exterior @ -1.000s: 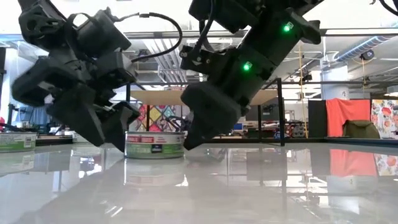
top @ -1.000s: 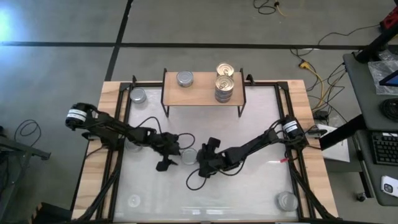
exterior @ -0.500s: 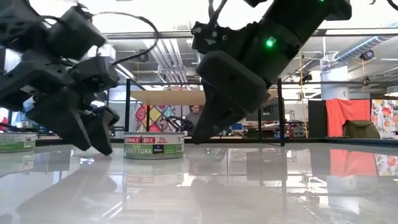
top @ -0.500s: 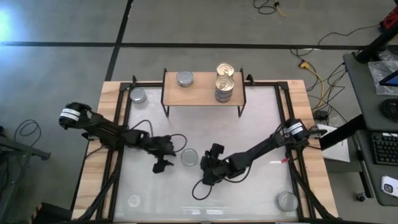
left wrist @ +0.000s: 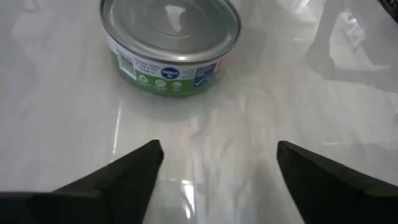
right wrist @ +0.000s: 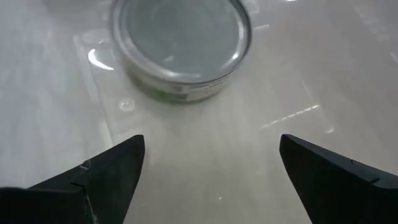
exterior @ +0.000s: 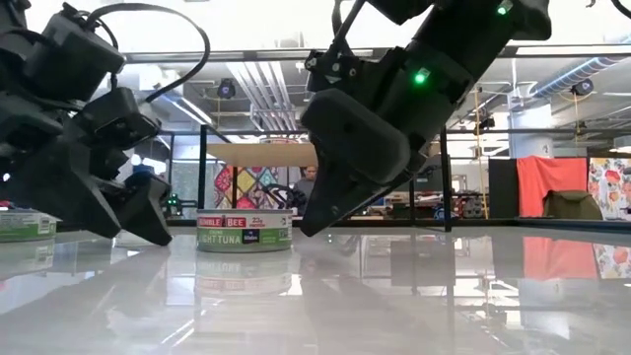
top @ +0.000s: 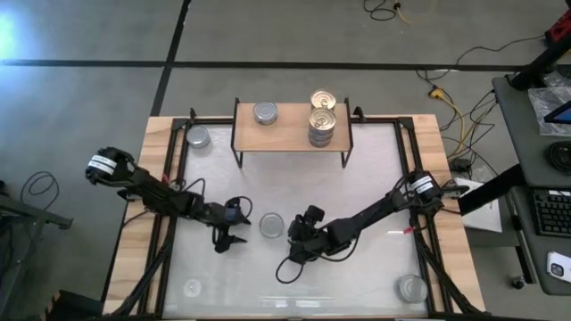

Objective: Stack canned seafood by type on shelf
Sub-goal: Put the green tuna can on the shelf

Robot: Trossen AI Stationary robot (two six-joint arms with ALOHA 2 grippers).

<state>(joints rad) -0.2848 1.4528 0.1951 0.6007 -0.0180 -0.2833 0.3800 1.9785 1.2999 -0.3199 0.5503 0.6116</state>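
A silver-topped tuna tin (top: 271, 225) stands on its base on the table's middle, between my two grippers. It also shows in the low view (exterior: 245, 230), the left wrist view (left wrist: 169, 43) and the right wrist view (right wrist: 181, 43). My left gripper (top: 232, 237) is open, a short way to the tin's left. My right gripper (top: 298, 246) is open, to the tin's right and nearer. Neither touches it. The shelf (top: 290, 134) at the far side carries one silver tin (top: 265, 112), a gold-topped tin (top: 323, 98) and a gold-topped stack (top: 321, 125).
Another silver tin (top: 198, 136) stands on the table left of the shelf. Another tin sits near the near right corner. A wood frame (top: 134, 223) edges the glossy table top.
Both grippers have drawn back from the middle tin, which has stayed where it was. The left gripper has moved toward the table's left and near edges; the right gripper has moved toward the near edge.
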